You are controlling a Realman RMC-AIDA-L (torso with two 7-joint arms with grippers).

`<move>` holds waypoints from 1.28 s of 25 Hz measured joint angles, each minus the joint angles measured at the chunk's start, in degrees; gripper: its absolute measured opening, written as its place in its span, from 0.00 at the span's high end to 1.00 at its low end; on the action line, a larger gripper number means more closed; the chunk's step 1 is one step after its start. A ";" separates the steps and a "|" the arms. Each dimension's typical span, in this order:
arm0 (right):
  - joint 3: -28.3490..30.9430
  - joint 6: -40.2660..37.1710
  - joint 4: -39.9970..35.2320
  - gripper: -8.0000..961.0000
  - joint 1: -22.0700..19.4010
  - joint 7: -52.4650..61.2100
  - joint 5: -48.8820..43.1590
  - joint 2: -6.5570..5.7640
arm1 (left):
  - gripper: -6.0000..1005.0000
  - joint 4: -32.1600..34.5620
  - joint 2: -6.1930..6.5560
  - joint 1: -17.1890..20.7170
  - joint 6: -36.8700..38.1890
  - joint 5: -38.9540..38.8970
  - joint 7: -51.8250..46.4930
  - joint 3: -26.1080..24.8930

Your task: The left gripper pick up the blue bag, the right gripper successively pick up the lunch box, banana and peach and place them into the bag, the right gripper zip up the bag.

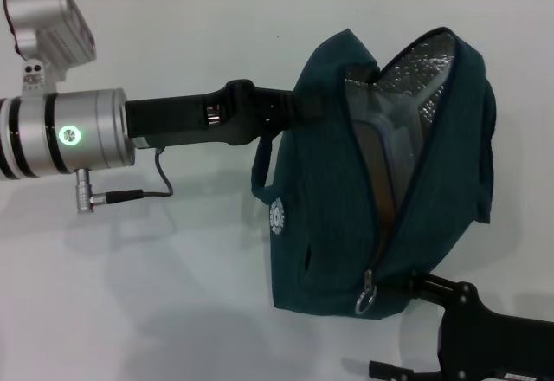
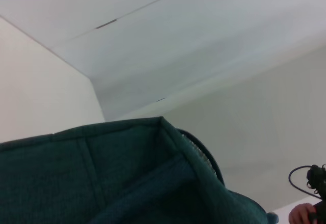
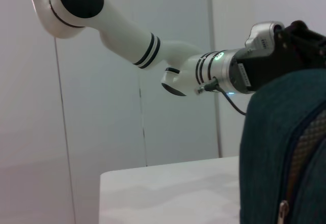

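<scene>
Your left gripper (image 1: pixel 290 108) reaches in from the left at the bag's upper left side, pinching the fabric of the bag (image 1: pixel 346 216) between its fingers, steadying the bag on the white table (image 1: pixel 173 294). A handle droops in a loop just below the claw. In the head view the bag sits a little right of centre, tilted, with its mouth gaping toward the upper right. You can see the silver foil lining (image 1: pixel 424 69) inside the flap, and a clear, blue-rimmed edge of the lunch box (image 1: pixel 381 151) standing inside the opening. The zip runs open down the bag's front edge, and its metal ring pull (image 1: pixel 366 296) hangs at the lower end, near the bag's bottom corner. The small white round logo (image 1: pixel 277 216) faces left on the bag's side.

Your right gripper (image 1: pixel 415 284) comes up from the lower right, its tip just beside the bag's bottom edge, close to the ring pull; its fingers are spread wide, but you cannot tell whether they touch the bag.

From the right wrist view you see the bag's teal side, the zip slider (image 3: pixel 282 208) and the left arm (image 3: pixel 153 48) stretched out behind it
</scene>
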 joint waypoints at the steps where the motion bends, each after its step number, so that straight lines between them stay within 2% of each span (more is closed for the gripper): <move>1: -0.30 -0.08 -0.18 0.11 0.04 0.12 0.00 0.00 | 0.91 -0.04 -0.01 0.01 0.00 -0.34 0.04 0.00; 14: -1.78 0.21 -0.21 0.11 -0.12 1.21 3.65 0.00 | 0.91 -3.05 -0.03 0.54 0.12 -2.44 2.05 0.08; 18: -6.08 0.71 -2.90 0.11 0.39 3.19 5.02 -0.01 | 0.91 -3.08 -0.05 0.38 0.16 -2.17 2.35 0.08; 24: -18.73 5.23 -6.42 0.11 0.07 5.86 14.80 0.00 | 0.91 -2.95 0.16 1.70 0.17 -2.43 2.80 0.08; 27: -20.70 5.85 -6.45 0.11 -0.35 5.64 17.14 0.00 | 0.91 -2.85 0.19 1.91 0.17 -2.43 2.81 0.09; 32: -20.71 5.26 -6.21 0.11 -0.90 6.07 19.74 -0.06 | 0.90 -2.65 0.23 1.94 0.17 -2.43 2.76 0.09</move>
